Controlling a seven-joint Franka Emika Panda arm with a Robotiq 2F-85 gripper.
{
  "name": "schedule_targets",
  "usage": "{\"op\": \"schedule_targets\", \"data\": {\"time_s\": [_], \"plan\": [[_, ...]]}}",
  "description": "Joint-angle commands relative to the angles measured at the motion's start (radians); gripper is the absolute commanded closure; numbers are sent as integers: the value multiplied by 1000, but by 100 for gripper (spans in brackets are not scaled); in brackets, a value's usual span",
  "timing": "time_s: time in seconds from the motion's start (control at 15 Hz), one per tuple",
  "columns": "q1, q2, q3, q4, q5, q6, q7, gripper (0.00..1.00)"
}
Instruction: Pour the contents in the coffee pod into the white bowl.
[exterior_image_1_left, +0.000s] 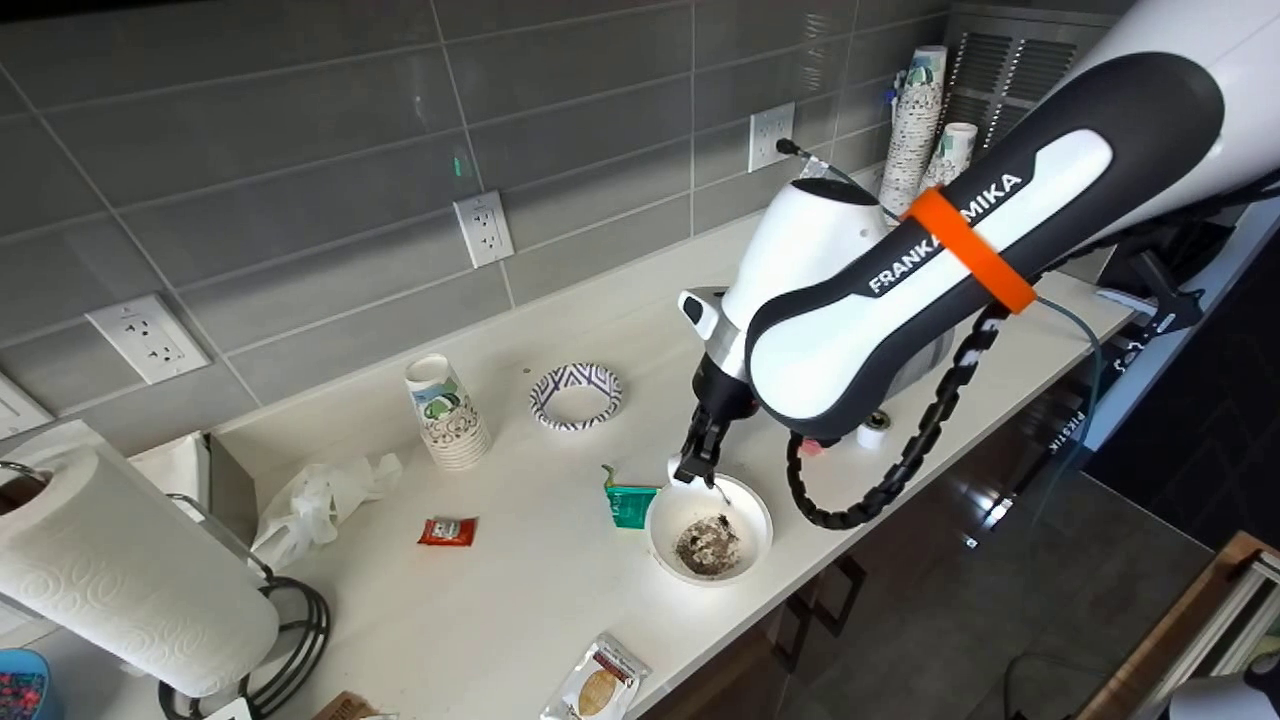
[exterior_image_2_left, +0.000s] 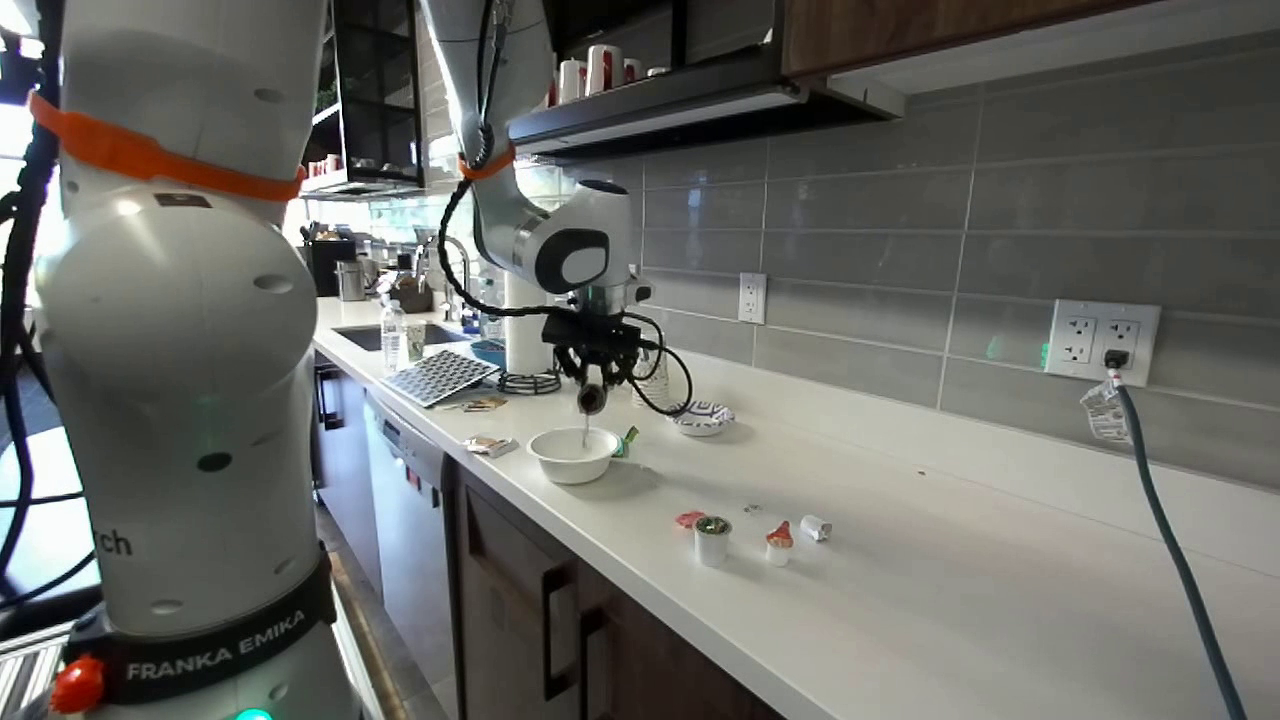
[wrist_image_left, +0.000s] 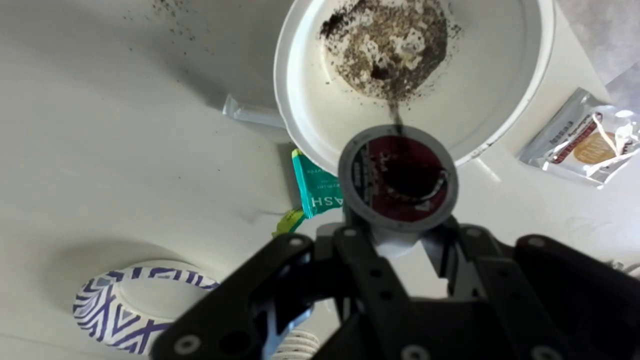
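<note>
My gripper (wrist_image_left: 400, 227) is shut on the coffee pod (wrist_image_left: 392, 202), with a finger on each side of it. The pod's dark red lid has a torn dark hole and tips down over the white bowl (wrist_image_left: 492, 65). A thin dark stream of grounds (wrist_image_left: 395, 112) falls from it into the bowl, onto a brown pile. In an exterior view the gripper (exterior_image_2_left: 592, 375) holds the pod (exterior_image_2_left: 592, 402) above the bowl (exterior_image_2_left: 573, 468), apart from it. In an exterior view the gripper (exterior_image_1_left: 700, 462) is at the bowl's wall-side rim (exterior_image_1_left: 760, 505), and the pod (exterior_image_1_left: 678, 470) is partly hidden.
A teal packet (exterior_image_1_left: 632, 508) touches or lies close beside the bowl. A patterned bowl (exterior_image_1_left: 575, 398), cup stack (exterior_image_1_left: 450, 425) and red packet (exterior_image_1_left: 447, 531) stand or lie beyond. A silver packet (exterior_image_1_left: 597, 685) lies near the counter edge. Another pod (exterior_image_2_left: 712, 545) stands on the counter.
</note>
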Motion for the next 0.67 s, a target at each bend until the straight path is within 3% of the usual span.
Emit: {"op": "schedule_targets", "data": {"time_s": [0.0, 0.33, 0.6], "plan": [[-60, -18, 99, -44, 202, 80, -185, 92], [-111, -19, 167, -36, 401, 81, -386, 92], [-176, -16, 230, -6, 638, 74, -637, 92]]}}
